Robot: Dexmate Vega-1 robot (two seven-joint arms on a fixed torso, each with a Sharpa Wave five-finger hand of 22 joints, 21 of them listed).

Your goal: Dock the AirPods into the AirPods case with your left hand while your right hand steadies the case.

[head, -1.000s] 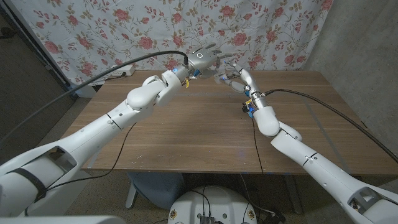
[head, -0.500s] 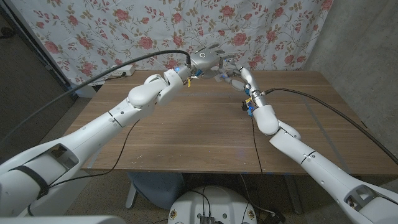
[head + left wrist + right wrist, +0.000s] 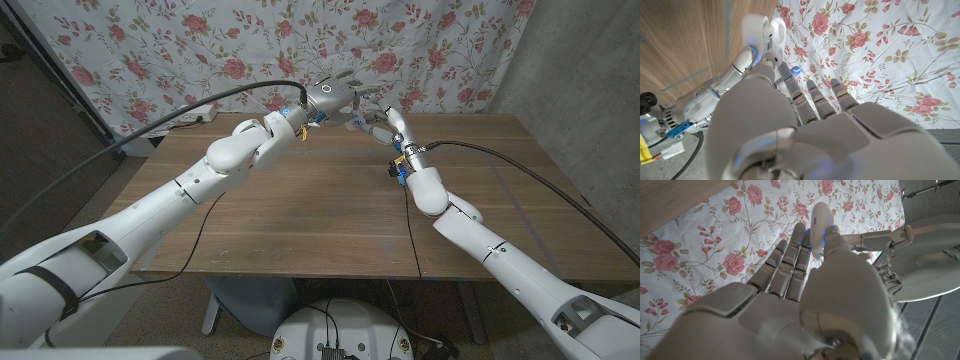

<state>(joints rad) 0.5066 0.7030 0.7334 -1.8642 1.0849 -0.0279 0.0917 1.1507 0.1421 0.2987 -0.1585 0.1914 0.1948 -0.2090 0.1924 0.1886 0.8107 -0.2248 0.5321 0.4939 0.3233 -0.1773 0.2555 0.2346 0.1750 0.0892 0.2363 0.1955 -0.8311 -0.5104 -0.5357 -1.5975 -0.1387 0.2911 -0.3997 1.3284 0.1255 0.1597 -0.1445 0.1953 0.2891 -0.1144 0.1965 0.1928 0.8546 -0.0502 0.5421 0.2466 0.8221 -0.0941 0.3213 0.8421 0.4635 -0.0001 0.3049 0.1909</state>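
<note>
The white AirPods case [image 3: 761,26] stands open with one white AirPod [image 3: 773,30] sitting in it, above the table's far edge. My right hand [image 3: 381,124] grips the case from the side, its thumb and fingertips pinching the body. The same case [image 3: 818,219] sticks up past those fingers in the right wrist view. My left hand [image 3: 335,96] hovers right next to it, fingers stretched out and apart. One left fingertip [image 3: 772,59] reaches to just under the AirPod; contact cannot be made out. The hands partly hide the case in the head view.
The wooden table [image 3: 300,210] stretches bare toward me. A floral cloth [image 3: 200,40] hangs close behind both hands. A white power strip [image 3: 190,117] lies at the table's far left edge. Black cables run along both arms.
My left hand has shifted a little to the right, closing in on the right hand and the case. The right hand has barely moved.
</note>
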